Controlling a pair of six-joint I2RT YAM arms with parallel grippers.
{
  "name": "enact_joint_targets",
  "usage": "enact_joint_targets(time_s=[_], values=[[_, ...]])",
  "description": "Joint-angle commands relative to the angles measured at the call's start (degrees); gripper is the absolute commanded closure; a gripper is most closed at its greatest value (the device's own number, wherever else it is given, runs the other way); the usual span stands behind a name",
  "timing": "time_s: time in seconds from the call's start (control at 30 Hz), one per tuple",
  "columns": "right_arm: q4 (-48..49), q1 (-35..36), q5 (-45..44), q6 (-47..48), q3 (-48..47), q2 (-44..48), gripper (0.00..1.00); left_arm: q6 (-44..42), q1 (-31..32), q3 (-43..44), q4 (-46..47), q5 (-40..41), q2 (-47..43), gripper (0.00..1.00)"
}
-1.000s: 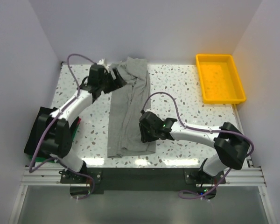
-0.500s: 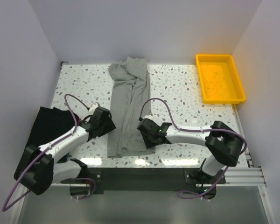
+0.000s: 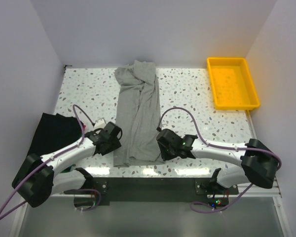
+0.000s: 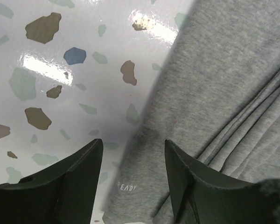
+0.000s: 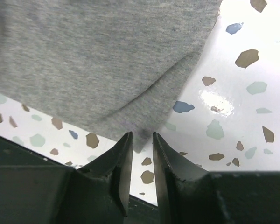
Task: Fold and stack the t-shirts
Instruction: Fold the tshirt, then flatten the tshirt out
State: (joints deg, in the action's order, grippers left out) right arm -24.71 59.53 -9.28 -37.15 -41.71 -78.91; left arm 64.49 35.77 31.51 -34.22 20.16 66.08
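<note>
A: While both arms reach low and inward over the desk (image 3: 197, 108), where do the grippers sit?
B: Wide, the left gripper (image 4: 133, 142) straddles the grey t-shirt's (image 3: 138, 113) near-left hem; narrow, the right gripper (image 5: 142, 134) meets its near-right corner.
A: Is that corner pinched?
B: No. The black t-shirt (image 3: 54, 131) lies left, partly behind the left arm (image 3: 69, 150).

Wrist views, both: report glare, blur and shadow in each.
Left wrist view: white glare patches on the glossy speckled terrazzo tabletop; the heather-grey fabric t-shirt is sharp, its small white print readable. Right wrist view: one glare spot on the tabletop right of the shirt; the black pincer fingers fill the bottom, dark and soft-edged.
</note>
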Motion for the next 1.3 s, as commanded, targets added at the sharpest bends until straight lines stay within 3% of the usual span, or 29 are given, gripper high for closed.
enact_joint_targets(time_s=[0.0, 0.2, 0.5, 0.6, 0.67, 0.83, 0.9, 0.97, 1.1, 1.27], values=[[-0.3, 0.2, 0.5, -0.4, 0.3, 3.8, 0.70, -0.1, 0.7, -0.5, -2.1, -0.1, -0.5, 0.39], [0.6, 1.3, 0.0, 1.4, -1.4, 1.1, 0.65, -1.1, 0.7, -1.7, -2.6, -2.3, -2.5, 0.37], [2.6, 3.8, -2.8, 0.5, -0.5, -4.6, 0.72, -1.1, 0.7, -4.3, -1.4, -5.3, -1.2, 0.39], [1.4, 4.0, -4.3, -0.8, 0.9, -2.7, 0.83, -1.6, 0.7, -5.0, -0.9, -5.7, -1.1, 0.47], [1.0, 3.9, -4.7, -1.7, 2.9, -0.6, 0.89, -2.4, 0.7, -5.2, -0.7, -6.0, -1.0, 0.59], [0.6, 3.9, -4.4, -5.0, 6.8, 5.9, 0.91, -3.7, 0.7, -5.8, -0.3, -6.2, -0.9, 0.91], [1.1, 3.9, -2.9, -6.3, 9.0, 7.5, 0.91, -3.8, 0.7, -6.1, -0.2, -6.5, -1.0, 0.99], [1.6, 3.9, -1.4, -6.9, 10.4, 9.8, 0.89, -4.0, 0.7, -6.4, -0.2, -6.8, -1.2, 1.00], [-2.1, 3.8, -1.5, -6.7, 9.6, 14.5, 0.75, -4.0, 0.7, -6.6, -1.0, -6.7, -2.4, 1.00], [-4.5, 4.0, -0.8, -3.2, 3.0, 18.7, 0.73, -2.8, 0.7, -6.3, -3.0, -6.1, -5.1, 1.00]])
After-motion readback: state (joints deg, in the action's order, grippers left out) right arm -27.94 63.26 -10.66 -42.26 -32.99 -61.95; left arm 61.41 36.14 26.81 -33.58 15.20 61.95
